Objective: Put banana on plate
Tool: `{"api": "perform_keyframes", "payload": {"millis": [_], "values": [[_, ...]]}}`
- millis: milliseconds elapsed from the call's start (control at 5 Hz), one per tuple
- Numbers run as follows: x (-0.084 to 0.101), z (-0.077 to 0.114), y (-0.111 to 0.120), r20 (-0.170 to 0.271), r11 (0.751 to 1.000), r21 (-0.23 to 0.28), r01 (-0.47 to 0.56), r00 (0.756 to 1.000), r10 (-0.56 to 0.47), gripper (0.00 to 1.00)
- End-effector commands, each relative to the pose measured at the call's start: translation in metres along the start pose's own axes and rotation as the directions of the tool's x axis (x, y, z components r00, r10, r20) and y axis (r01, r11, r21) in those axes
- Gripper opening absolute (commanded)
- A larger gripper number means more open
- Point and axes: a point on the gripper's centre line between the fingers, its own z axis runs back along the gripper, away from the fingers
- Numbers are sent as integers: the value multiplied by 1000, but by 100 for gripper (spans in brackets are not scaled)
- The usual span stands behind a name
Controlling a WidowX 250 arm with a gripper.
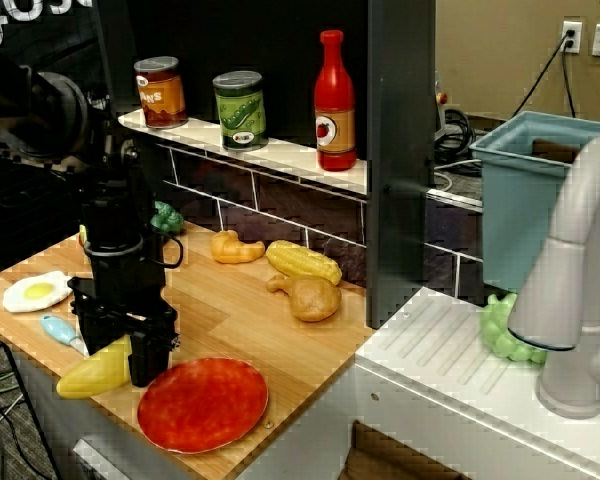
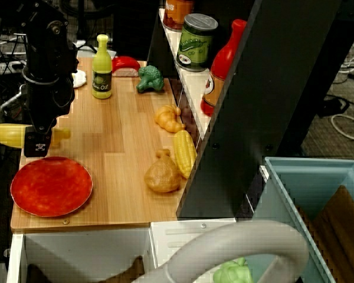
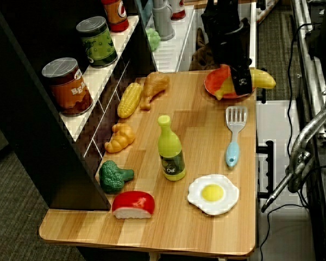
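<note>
Banana (image 1: 92, 373): lies at the counter's front edge, just beside the plate, not yet on it; its middle is hidden behind the claw.
Long axis: runs across the counter's front edge, one tapered end jutting out past it, the other end pointing inward.
Claw (image 1: 135, 362): straight above the banana's middle, pointing down, its fingers closed on the banana across its width.
Plate (image 1: 202, 403): lies off the banana's long side, rim near the claw; from the side view the banana seems to overlap the rim, though contact cannot be told.
Coming move: judged a short carry sideways, across the banana's length, toward the plate's middle.
Counter (image 1: 230, 300): the spatula lies close beside the banana, other toys farther off.
</note>
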Motion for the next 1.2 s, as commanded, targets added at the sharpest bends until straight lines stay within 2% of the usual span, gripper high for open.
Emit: {"api": "perform_keyframes", "payload": {"millis": [0, 400, 600, 1000], "values": [[1, 18, -11, -3, 1000, 0, 13, 1000, -13, 0], [-8, 11, -40, -20, 999, -13, 39, 999, -40, 0], [-8, 11, -40, -20, 999, -13, 39, 999, -40, 100], [-8, 11, -40, -20, 999, -13, 39, 999, -40, 100]]}}
